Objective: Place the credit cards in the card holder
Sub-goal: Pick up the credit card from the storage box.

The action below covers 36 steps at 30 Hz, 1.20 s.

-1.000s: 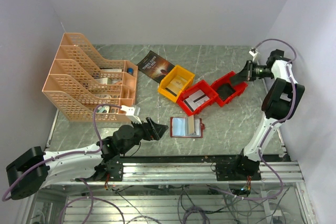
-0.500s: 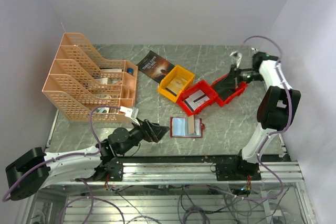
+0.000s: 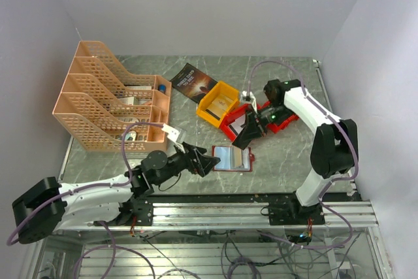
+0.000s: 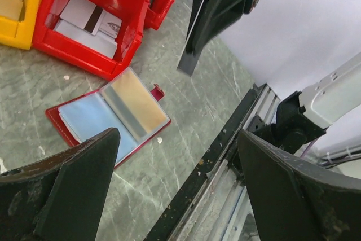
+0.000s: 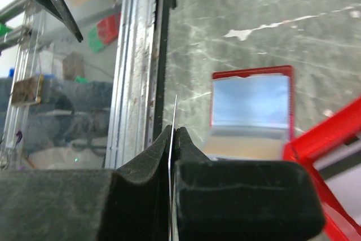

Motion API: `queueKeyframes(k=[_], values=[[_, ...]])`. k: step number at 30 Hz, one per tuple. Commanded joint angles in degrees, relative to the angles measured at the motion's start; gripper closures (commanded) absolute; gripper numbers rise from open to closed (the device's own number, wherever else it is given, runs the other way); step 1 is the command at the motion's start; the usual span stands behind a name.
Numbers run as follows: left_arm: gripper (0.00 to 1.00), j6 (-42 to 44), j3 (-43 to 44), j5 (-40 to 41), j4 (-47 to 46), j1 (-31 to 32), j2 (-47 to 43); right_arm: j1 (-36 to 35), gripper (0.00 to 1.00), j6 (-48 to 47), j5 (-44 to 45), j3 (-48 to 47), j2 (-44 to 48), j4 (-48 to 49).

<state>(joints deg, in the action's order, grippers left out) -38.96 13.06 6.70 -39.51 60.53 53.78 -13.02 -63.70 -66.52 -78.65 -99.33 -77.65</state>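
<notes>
The card holder (image 3: 232, 158) lies open on the table, dark red with pale clear pockets, also in the left wrist view (image 4: 110, 114) and the right wrist view (image 5: 251, 114). My right gripper (image 3: 251, 130) hovers just above its far edge, shut on a credit card (image 5: 175, 108) seen edge-on as a thin line; the same card shows as a dark slab (image 4: 194, 49). More credit cards (image 4: 87, 18) lie in the red bin (image 3: 229, 125). My left gripper (image 3: 208, 160) stands open and empty just left of the holder.
A yellow bin (image 3: 210, 107) and a second red bin (image 3: 285, 110) flank the red one. A dark-covered book (image 3: 194, 83) lies behind them. An orange file rack (image 3: 111, 106) fills the left side. The metal rail (image 3: 261, 204) runs along the near edge.
My right arm has swung from the far right corner leftward and up to above the card holder, carrying the card. My left gripper has edged right toward the holder.
</notes>
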Motion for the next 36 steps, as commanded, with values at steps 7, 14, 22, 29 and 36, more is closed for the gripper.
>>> queueKeyframes(k=[7, 14, 22, 29, 36], values=[[0.12, 11.7, 13.0, -12.5, 7.1, -0.7, 11.4, -11.6, 1.0, 0.4, 4.2, 5.6, 5.1, 6.0], [0.27, 12.3, 14.3, -14.4, 3.9, -0.8, 15.8, -13.1, 1.0, -0.5, 3.8, 5.4, 5.3, 5.0], [0.5, 12.2, 14.3, -16.1, 2.3, -0.9, 18.1, -13.7, 1.0, -1.7, 3.2, 5.0, 5.1, 3.7], [0.6, 12.6, 15.3, -17.2, 1.7, -1.0, 19.7, -14.4, 1.0, -2.9, 3.1, 5.1, 5.0, 2.6], [0.71, 12.1, 15.8, -19.0, -0.5, -1.1, 21.8, -14.9, 1.0, -2.5, 3.3, 5.5, 5.4, 2.9]])
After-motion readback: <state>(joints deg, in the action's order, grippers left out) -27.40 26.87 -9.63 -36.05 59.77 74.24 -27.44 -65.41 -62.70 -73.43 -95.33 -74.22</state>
